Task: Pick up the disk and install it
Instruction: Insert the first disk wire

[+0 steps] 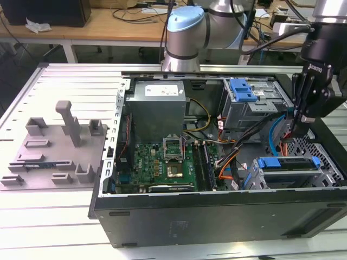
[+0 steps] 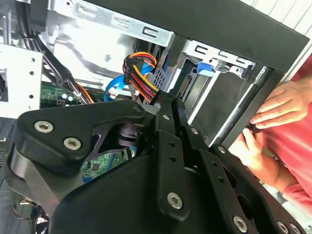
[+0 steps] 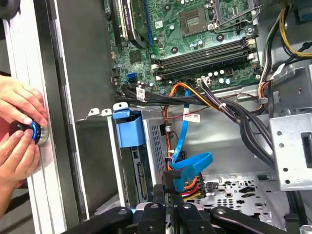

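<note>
Silver disk [image 1: 293, 164] sits in a bay to the exterior view's right of the green motherboard [image 1: 162, 162], with its long axis pointing away from the board. The gripper [image 1: 295, 128] hangs above it, pinched narrow and gripping nothing I can see.

Second wrist view: orange-red cables [image 2: 141, 73] lie just past the tips.

First wrist view: a person's hands [image 3: 19, 131] are well off the motherboard.

Table [image 1: 49, 227]: pale metal top, ribbed lengthwise. Carries, at the exterior view's left, a grey moulded tray [image 1: 54, 157] (upright blocks and posts rise from it). Just beside the tray, toward the exterior view's right, a black computer case [image 1: 217, 219] lies on its side, open face upward.
</note>
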Action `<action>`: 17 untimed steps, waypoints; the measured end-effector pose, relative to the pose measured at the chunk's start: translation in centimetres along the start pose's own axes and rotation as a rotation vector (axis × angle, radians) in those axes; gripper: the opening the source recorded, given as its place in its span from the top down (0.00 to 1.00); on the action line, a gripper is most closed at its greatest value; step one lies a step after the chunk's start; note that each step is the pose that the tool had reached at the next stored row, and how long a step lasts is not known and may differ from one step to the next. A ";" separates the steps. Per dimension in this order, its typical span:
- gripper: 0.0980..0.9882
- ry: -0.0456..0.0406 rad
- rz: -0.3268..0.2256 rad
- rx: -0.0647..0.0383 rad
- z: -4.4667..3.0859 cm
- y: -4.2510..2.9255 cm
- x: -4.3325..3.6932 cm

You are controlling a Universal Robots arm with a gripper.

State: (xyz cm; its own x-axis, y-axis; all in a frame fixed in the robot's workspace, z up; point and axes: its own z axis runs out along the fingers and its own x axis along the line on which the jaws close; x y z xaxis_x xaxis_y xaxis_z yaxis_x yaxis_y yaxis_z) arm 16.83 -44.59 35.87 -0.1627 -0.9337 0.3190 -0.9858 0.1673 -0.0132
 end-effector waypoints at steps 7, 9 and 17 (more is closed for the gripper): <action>0.93 -0.0662 -0.010 -0.009 0.86 -0.36 2.47; 0.93 -0.0885 -0.017 -0.010 1.06 -0.45 2.98; 0.93 -0.1141 -0.079 0.003 1.50 -0.61 3.93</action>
State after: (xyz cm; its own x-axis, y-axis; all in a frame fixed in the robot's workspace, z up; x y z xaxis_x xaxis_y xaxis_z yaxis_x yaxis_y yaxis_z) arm 16.73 -48.84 35.71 -0.0883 -0.9738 0.2094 -0.9958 0.0913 0.0049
